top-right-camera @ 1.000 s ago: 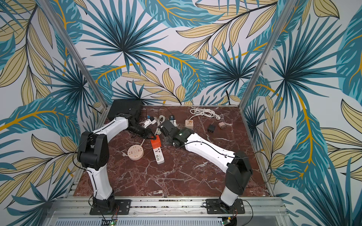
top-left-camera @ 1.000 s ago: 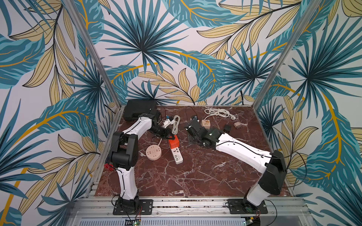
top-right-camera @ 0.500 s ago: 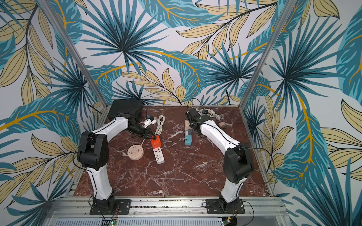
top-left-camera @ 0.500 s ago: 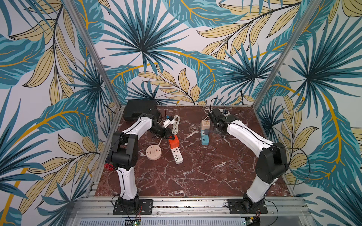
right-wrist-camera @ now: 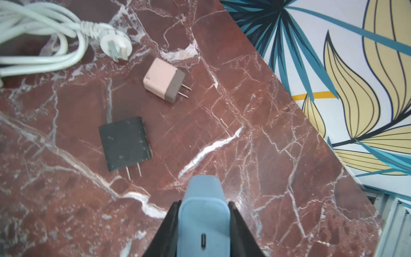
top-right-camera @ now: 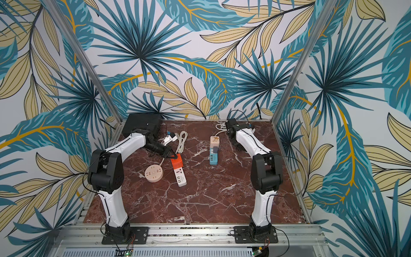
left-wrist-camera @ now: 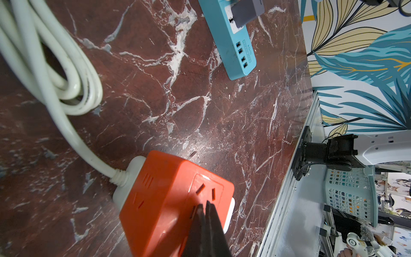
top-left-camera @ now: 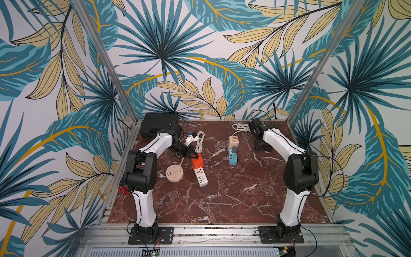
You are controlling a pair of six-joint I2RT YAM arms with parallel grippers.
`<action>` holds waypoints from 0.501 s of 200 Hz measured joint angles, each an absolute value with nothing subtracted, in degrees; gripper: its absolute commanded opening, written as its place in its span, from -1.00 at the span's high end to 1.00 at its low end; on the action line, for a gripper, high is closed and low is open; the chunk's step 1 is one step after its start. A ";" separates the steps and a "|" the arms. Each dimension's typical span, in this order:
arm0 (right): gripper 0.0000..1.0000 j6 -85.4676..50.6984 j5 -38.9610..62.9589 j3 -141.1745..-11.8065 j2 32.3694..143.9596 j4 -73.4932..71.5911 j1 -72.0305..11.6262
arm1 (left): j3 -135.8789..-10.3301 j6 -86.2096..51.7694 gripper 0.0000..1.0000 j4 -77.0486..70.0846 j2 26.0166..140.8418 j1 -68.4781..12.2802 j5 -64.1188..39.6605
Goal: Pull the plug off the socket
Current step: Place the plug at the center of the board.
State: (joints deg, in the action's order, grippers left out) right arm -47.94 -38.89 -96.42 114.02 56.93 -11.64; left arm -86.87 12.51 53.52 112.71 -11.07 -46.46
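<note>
My right gripper [right-wrist-camera: 204, 203] is shut on a light blue plug [right-wrist-camera: 203, 213] and holds it above the table, away from every socket. In both top views this gripper [top-left-camera: 261, 147] hangs at the back right. A teal socket strip [top-left-camera: 232, 155] lies mid-table with a beige plug [top-left-camera: 233, 140] and a grey plug [left-wrist-camera: 246, 9] still in it. My left gripper [left-wrist-camera: 205, 205] is shut, its tips resting on the orange socket cube [left-wrist-camera: 164, 200], which sits on the end of a white power strip [top-left-camera: 201, 178].
A loose pink plug [right-wrist-camera: 163, 81], a black plug [right-wrist-camera: 125, 143] and a white cord [right-wrist-camera: 114, 45] lie below the right gripper. A round beige socket [top-left-camera: 174, 176], a coiled white cable [top-left-camera: 200, 141] and a black box [top-left-camera: 159, 124] are on the left.
My right arm swung from the table's middle to the back right, uncovering the teal strip. The left arm stayed on the orange cube.
</note>
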 measured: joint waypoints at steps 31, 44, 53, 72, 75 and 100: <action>1.00 -50.41 -39.07 -103.13 120.68 58.46 -12.01 | -86.87 12.53 1.00 53.52 112.71 -11.07 -46.37; 1.00 -51.13 -39.29 -107.39 123.76 59.94 -11.84 | -86.87 12.53 1.00 53.49 112.71 -11.07 -46.35; 1.00 -51.70 -39.48 -110.21 125.60 60.62 -11.44 | -86.87 12.51 1.00 53.49 112.71 -11.07 -46.37; 1.00 -52.75 -39.90 -114.21 128.09 62.30 -10.00 | -86.87 12.53 1.00 53.49 112.71 -11.07 -46.37; 1.00 -52.97 -40.03 -114.63 128.38 62.54 -9.69 | -86.87 12.53 1.00 53.49 112.71 -11.07 -46.37; 1.00 -54.92 -40.56 -116.79 129.95 64.64 -5.98 | -86.87 12.49 1.00 53.49 112.71 -11.07 -46.37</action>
State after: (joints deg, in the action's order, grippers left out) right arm -54.92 -40.56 -116.79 129.95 64.64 -5.98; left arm -86.87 12.49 53.49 112.71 -11.07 -46.37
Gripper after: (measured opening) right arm 0.336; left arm 0.041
